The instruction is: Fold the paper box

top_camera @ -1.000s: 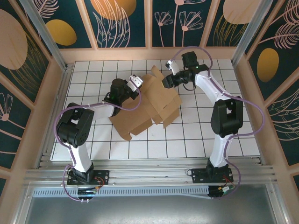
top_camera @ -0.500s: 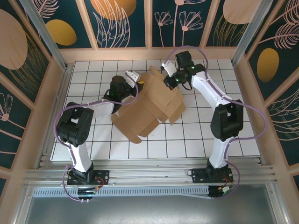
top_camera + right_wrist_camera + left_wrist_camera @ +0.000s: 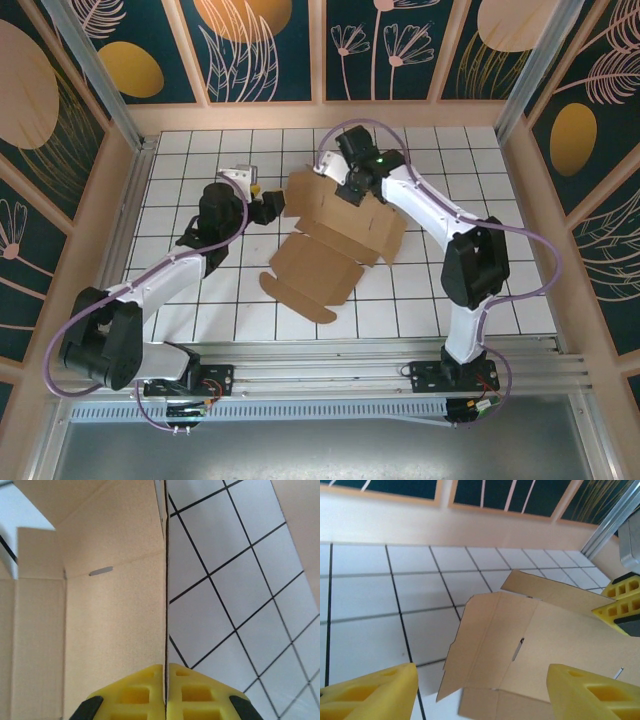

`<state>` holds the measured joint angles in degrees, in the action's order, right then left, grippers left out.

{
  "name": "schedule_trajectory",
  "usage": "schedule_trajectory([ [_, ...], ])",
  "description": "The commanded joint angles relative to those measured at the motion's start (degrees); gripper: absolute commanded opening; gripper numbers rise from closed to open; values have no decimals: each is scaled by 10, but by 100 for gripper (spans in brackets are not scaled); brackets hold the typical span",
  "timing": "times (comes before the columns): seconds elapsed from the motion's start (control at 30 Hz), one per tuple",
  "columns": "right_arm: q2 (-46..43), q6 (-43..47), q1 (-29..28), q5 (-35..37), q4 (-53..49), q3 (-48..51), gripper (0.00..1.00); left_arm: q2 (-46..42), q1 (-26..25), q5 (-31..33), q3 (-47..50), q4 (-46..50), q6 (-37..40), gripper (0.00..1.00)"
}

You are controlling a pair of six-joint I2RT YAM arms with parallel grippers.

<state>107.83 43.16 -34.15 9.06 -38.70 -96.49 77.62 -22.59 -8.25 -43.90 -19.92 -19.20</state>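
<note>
Since a second ago we see the left arm swung back left and let go, and the cardboard has dropped flatter. The paper box [image 3: 335,245] is plain brown matte cardboard, die-cut with flaps, rounded tabs and a narrow slot. It lies unfolded mid-way across the white gridded table [image 3: 200,290]. The left gripper [image 3: 272,206] has its jaws apart, just beside the sheet's left flap, not touching. The right gripper [image 3: 165,670], with ribbed yellow fingers, is pinched tight on the thin edge of the far panel.

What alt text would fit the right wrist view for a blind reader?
The right gripper, shut on the edge of the paper box, shows yellow fingertips at the bottom. Brown cardboard with a small slot spreads left; white gridded table lies right.
</note>
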Motion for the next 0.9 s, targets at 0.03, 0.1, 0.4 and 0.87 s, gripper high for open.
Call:
schedule_trajectory([
  [0.03, -38, 60, -22, 82, 48, 36, 0, -7, 0, -39, -3, 67, -72, 65],
  [0.1, -52, 65, -24, 75, 64, 43, 0, 5, 0, -81, -9, 58, -102, 59],
  [0.4, -88, 36, -23, -12, 108, 69, 0, 230, 0, -265, -61, -137, -254, 40],
  [0.87, -135, 51, -42, 4, 164, 184, 0, 362, 5, -238, -155, -195, -322, 35],
])
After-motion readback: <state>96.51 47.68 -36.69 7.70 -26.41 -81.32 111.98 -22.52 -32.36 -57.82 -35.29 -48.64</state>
